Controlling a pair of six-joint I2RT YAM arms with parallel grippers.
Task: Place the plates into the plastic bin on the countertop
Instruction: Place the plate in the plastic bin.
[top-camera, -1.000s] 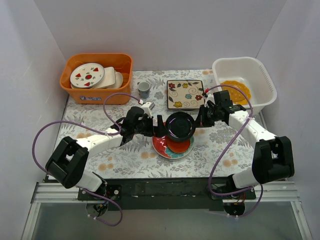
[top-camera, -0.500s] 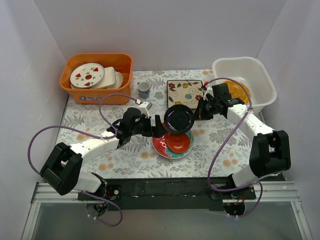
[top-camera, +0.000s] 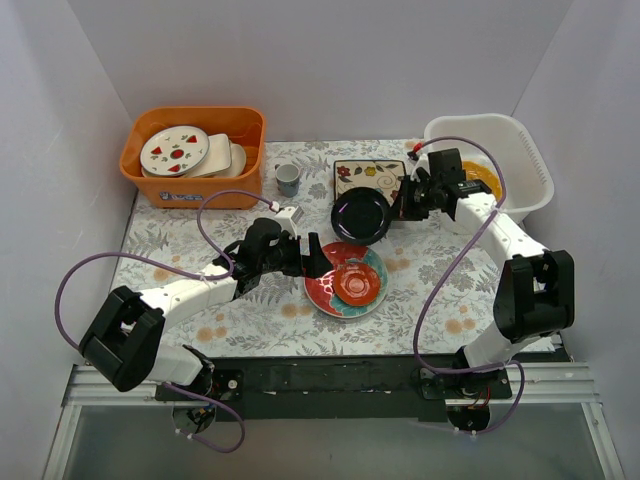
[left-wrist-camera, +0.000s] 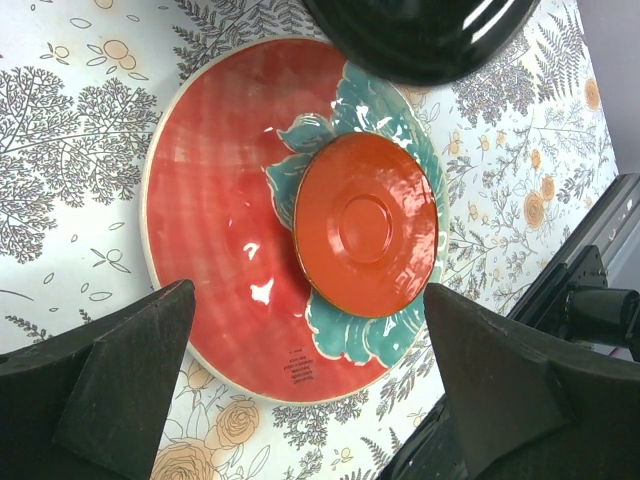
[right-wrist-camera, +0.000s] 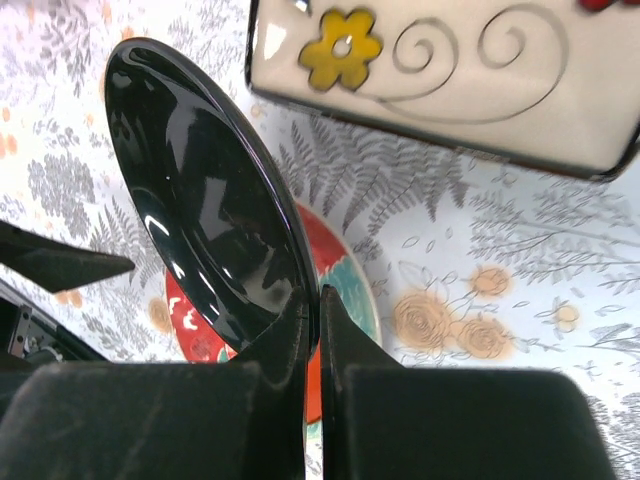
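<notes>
Plates of the set are distributed as follows. The dark round plate (top-camera: 361, 215) is pinched at its rim between the closed fingers of the right gripper (top-camera: 400, 203). In the right wrist view the fingers (right-wrist-camera: 285, 340) are seen clamped on either face of the plate's edge. The plate is held steeply tilted above the countertop (top-camera: 250, 310), between the cream square floral plate (top-camera: 372, 172) and the red-and-teal round plate (top-camera: 345, 285). From above, part of the near edge of the square plate is covered by it.

The red-and-teal plate lies flat on the countertop, and a small orange saucer (top-camera: 358, 283) rests on it, off centre toward the teal side.

The left gripper (top-camera: 316, 262) is positioned at the left rim of this plate with its jaws spread wide and nothing held. Contact with the plate cannot be determined.

The plastic bin (top-camera: 520, 150) stands at the far right corner. A yellow plate (top-camera: 482, 180) lies inside it.

An orange bin (top-camera: 165, 188) with white marked plates (top-camera: 175, 150) is located at the far left. A small cup (top-camera: 288, 178) stands just beside it.
</notes>
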